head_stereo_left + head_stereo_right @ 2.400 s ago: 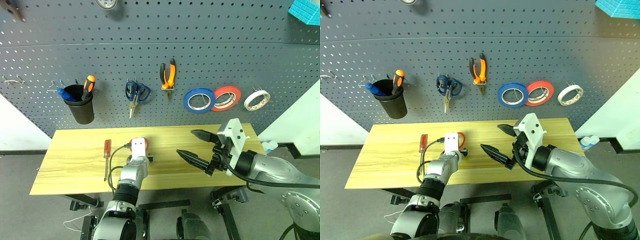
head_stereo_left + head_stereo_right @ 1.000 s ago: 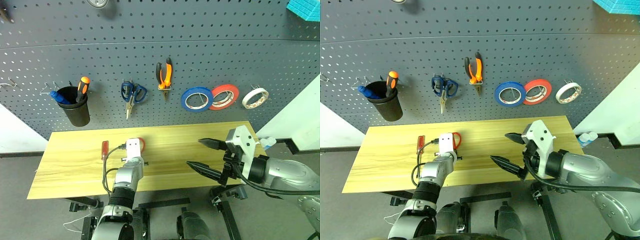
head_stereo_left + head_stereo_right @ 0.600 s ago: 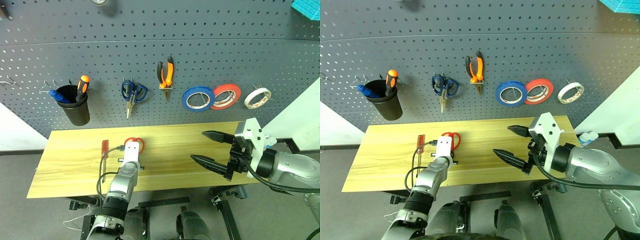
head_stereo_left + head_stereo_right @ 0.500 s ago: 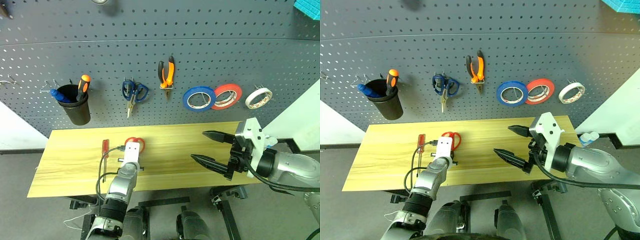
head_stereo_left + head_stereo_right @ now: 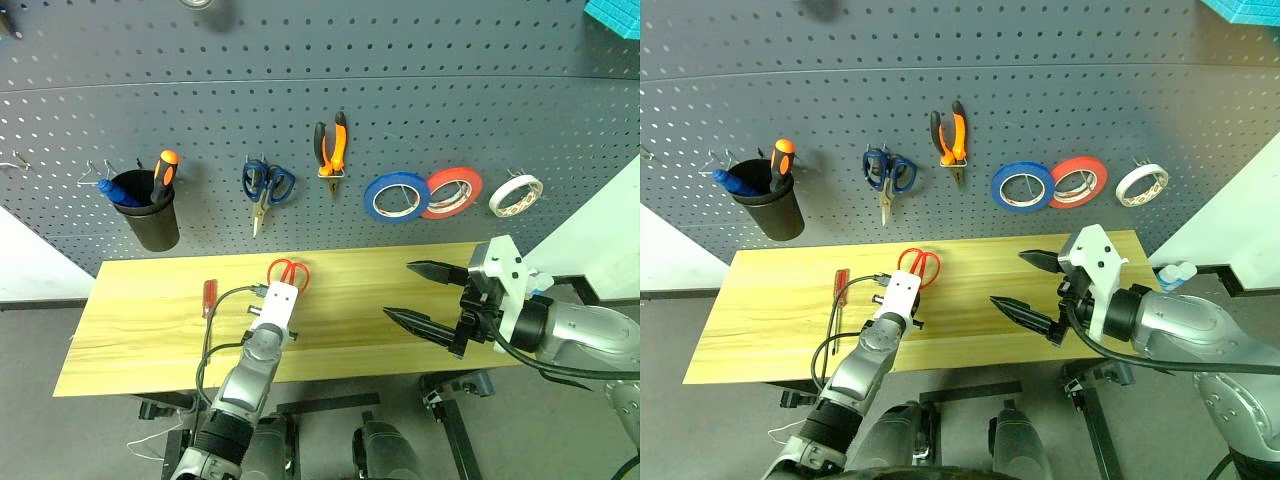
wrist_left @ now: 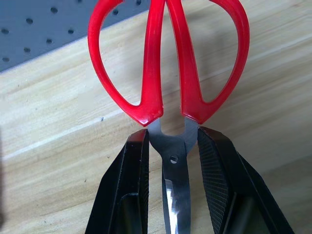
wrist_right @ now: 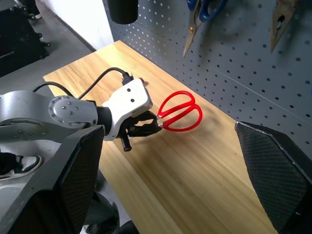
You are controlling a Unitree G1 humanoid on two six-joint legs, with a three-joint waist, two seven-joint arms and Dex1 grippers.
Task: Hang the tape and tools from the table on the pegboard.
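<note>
The red-handled scissors (image 5: 288, 272) are lifted over the wooden table (image 5: 140, 335), handles toward the pegboard (image 5: 450, 90). My left gripper (image 6: 173, 146) is shut on the silver blades just below the handles; the right wrist view also shows the scissors (image 7: 180, 114) in that grip. My right gripper (image 5: 397, 290) hovers open over the table's right part, holding nothing. The thin red-handled screwdriver (image 5: 210, 297) lies on the table's left part. On the pegboard hang the orange-and-black pliers (image 5: 333, 148) and, at the far right, the cream tape (image 5: 514, 196).
A black cup (image 5: 152, 215) holding an orange and a blue screwdriver hangs at the pegboard's left. Blue-handled scissors (image 5: 266, 185), a blue roll (image 5: 396, 197) and a red-orange roll (image 5: 452, 192) hang along the same row. Bare hooks (image 5: 22, 160) stick out at the far left.
My left gripper has risen off the table with the red scissors and rolled its wrist, so the handles now stand higher toward the pegboard. The right arm has kept still.
</note>
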